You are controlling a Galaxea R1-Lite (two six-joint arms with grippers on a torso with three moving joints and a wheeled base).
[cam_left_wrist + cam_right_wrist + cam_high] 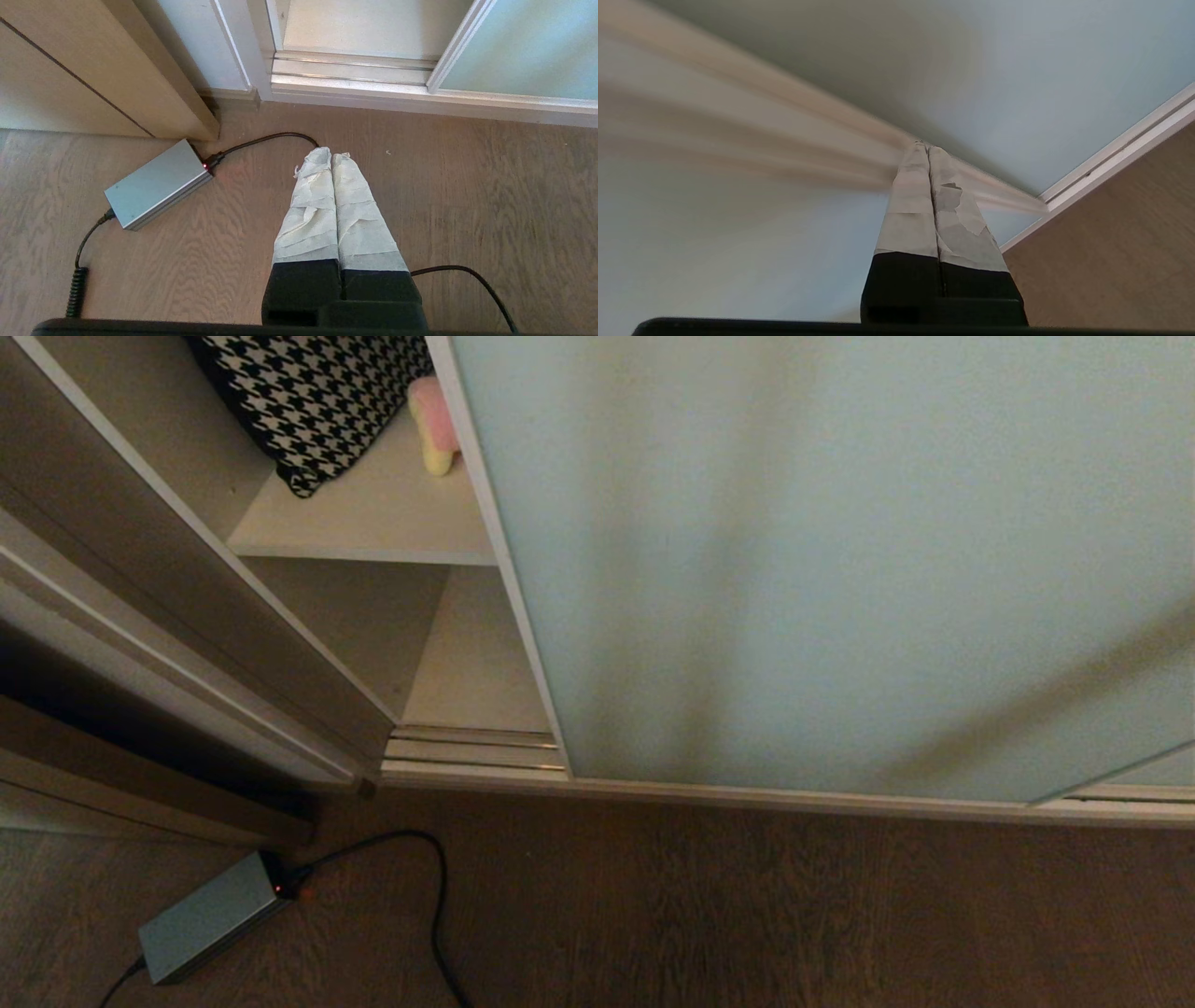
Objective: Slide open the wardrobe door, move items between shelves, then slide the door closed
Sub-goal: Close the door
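Nearest the robot, brown wood-grain floor (747,915) is seen across the whole foreground, and on it, toward the left, a grey power brick (207,917) is laid flat with a small red light at one end and a black cable (431,896) curling away from it. The left gripper (331,153) is held above this floor, its tape-wrapped fingers pressed together on nothing. Beyond the floor, the pale metal bottom track (471,751) of the wardrobe is met. The sliding wardrobe door (822,560) is stood on it, covering the middle and right of the opening (a gap is left at the left side). The right gripper (928,145) is pointed at the door's frosted glass near its frame, fingers likewise shut and empty; whether the tips touch the glass cannot be told. Farther in, through the gap, the lower shelf (476,663) lies bare, and on the upper shelf (373,518) a pale yellow and pink plush toy (434,425) is set beside a black-and-white houndstooth cushion (313,397).
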